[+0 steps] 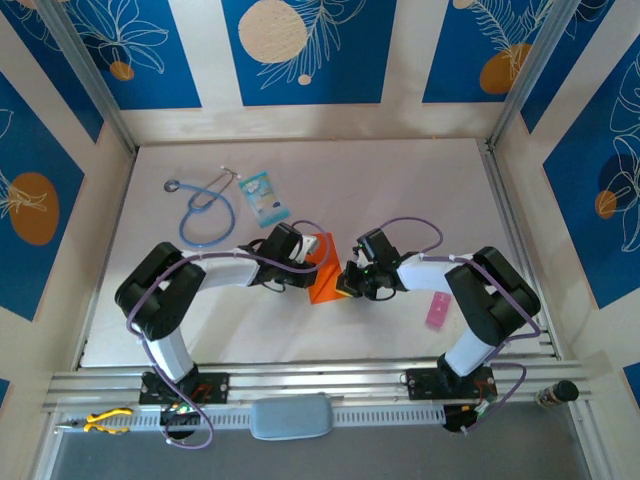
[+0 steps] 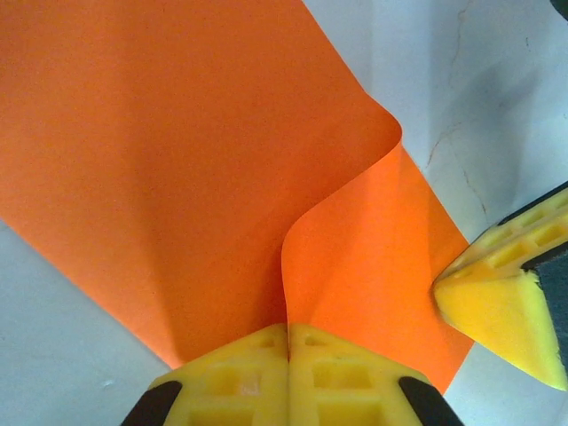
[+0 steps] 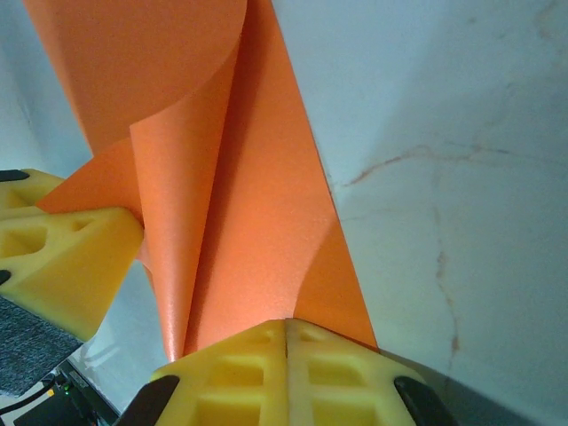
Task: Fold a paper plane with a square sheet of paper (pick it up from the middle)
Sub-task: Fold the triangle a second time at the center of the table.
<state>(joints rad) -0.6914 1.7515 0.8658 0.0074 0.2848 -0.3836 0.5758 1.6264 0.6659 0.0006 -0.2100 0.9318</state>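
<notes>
From above, both arms meet mid-table with the square sheet of paper (image 1: 325,285) between them. The left gripper (image 1: 312,264) is at its left side and the right gripper (image 1: 350,282) at its right. The pink strip (image 1: 437,311) lies well apart on the right, and the light-blue packet (image 1: 264,197) sits farther back, so neither should get in your way.

In the left wrist view, the left gripper (image 2: 288,330) has its yellow jaws closed on the near edge of the sheet (image 2: 160,177), right where a flap curls up and over. The right gripper's fingertip (image 2: 497,306) sits at the sheet's right edge. The curl is soft and no crease is set, so I judge you are mid-fold.

In the right wrist view, the right gripper (image 3: 286,327) is likewise clamped tight on the sheet (image 3: 257,231). The left gripper's finger (image 3: 62,257) touches the rolled flap from the left.

Carry the flap across slowly so the edges meet squarely. Let neither pinch slip or pull against the other, because thin paper is likely to tear or skew. Lay the fold flat on the table (image 3: 461,177) before pressing the crease.
</notes>
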